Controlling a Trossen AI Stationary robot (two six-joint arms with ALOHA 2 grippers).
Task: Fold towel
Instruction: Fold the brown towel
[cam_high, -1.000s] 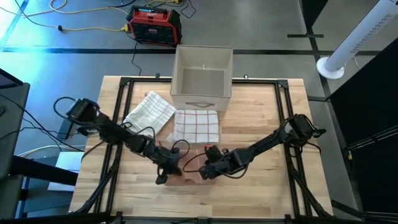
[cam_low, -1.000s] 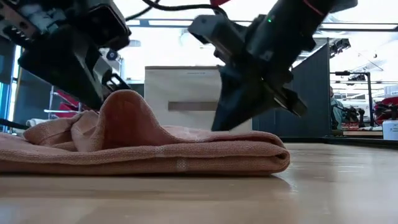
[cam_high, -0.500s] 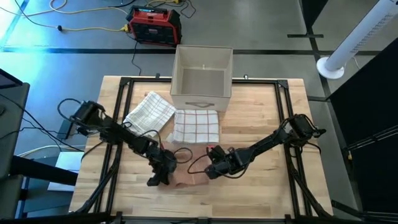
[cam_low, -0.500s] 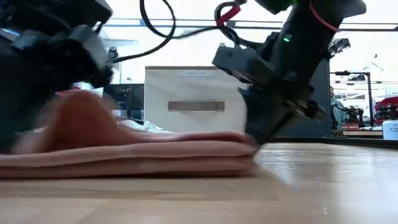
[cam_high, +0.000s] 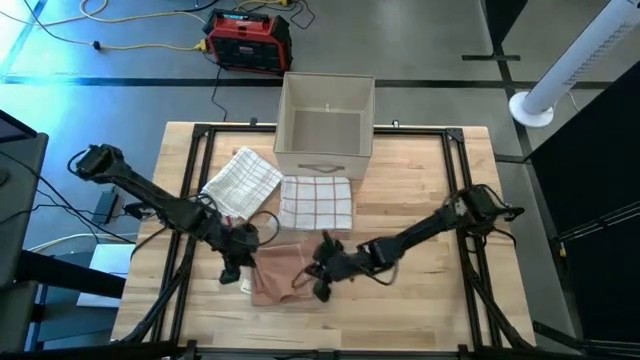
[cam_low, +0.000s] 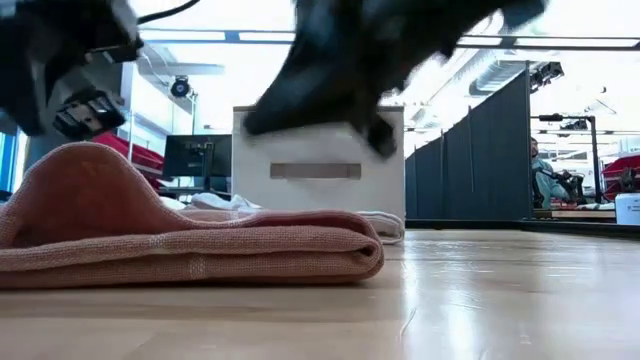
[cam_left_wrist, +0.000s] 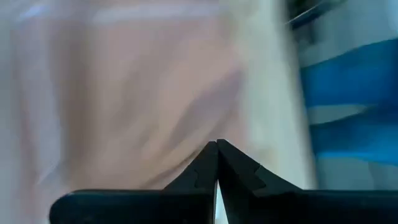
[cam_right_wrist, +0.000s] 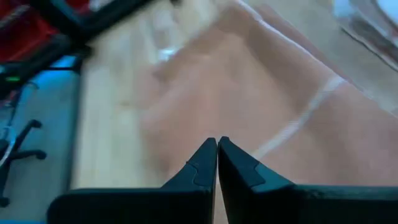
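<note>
In the high view we find the pink towel (cam_high: 279, 279) folded in layers, with one raised hump, at lower centre of the surface (cam_high: 420, 200), long axis left-right, flanked by the left end effector (cam_high: 232, 272) and right end effector (cam_high: 318, 286), both pinched closed on nothing, about equally near.

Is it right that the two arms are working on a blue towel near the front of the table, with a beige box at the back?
Not quite: the towel is a salmon pink, not blue, as the high view shows. The rest holds: the left gripper and right gripper are at it, and the beige box stands at the back.
</note>
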